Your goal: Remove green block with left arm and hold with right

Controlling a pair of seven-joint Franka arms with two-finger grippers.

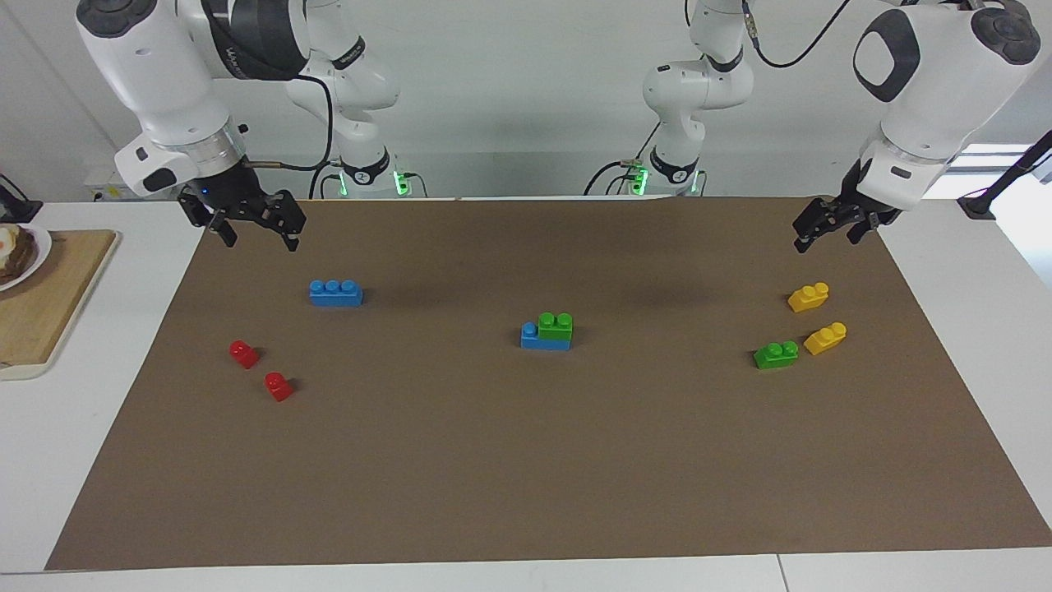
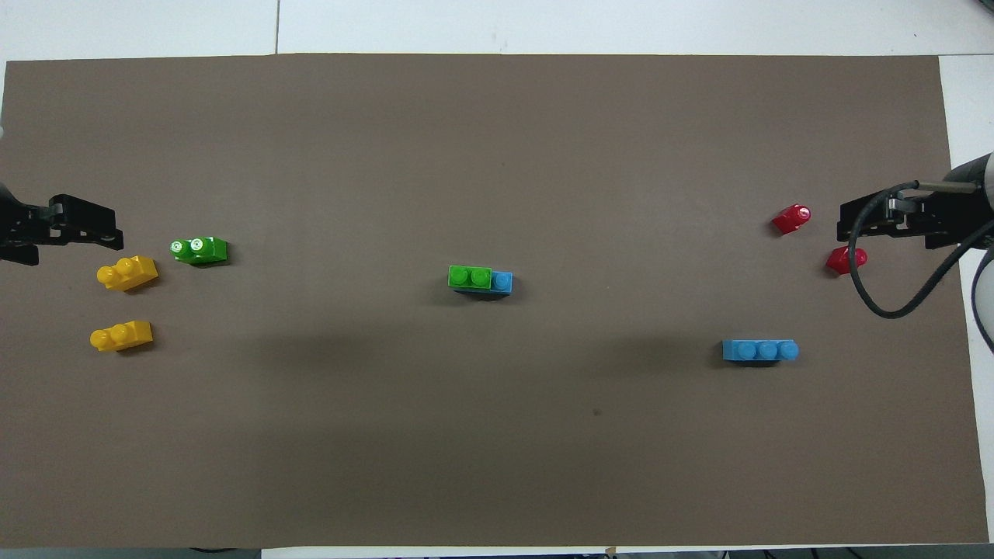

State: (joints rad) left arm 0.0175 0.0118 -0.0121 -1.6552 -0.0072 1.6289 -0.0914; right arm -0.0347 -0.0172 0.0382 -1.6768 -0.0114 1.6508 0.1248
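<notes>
A green block (image 1: 555, 324) (image 2: 469, 277) sits stacked on one end of a blue three-stud brick (image 1: 542, 341) (image 2: 502, 281) in the middle of the brown mat (image 1: 526, 477). Its green twin (image 1: 776, 354) (image 2: 199, 250) lies loose toward the left arm's end. My left gripper (image 1: 826, 234) (image 2: 109, 225) is open and empty, raised over the mat's edge by the yellow bricks. My right gripper (image 1: 257, 237) (image 2: 846, 221) is open and empty, raised over the mat's other end above the red pieces.
Two yellow bricks (image 1: 809, 297) (image 1: 825, 338) lie beside the green twin. A loose blue brick (image 1: 336, 293) and two red pieces (image 1: 243, 353) (image 1: 279, 386) lie toward the right arm's end. A wooden board (image 1: 49, 312) with a plate (image 1: 37, 247) sits off the mat.
</notes>
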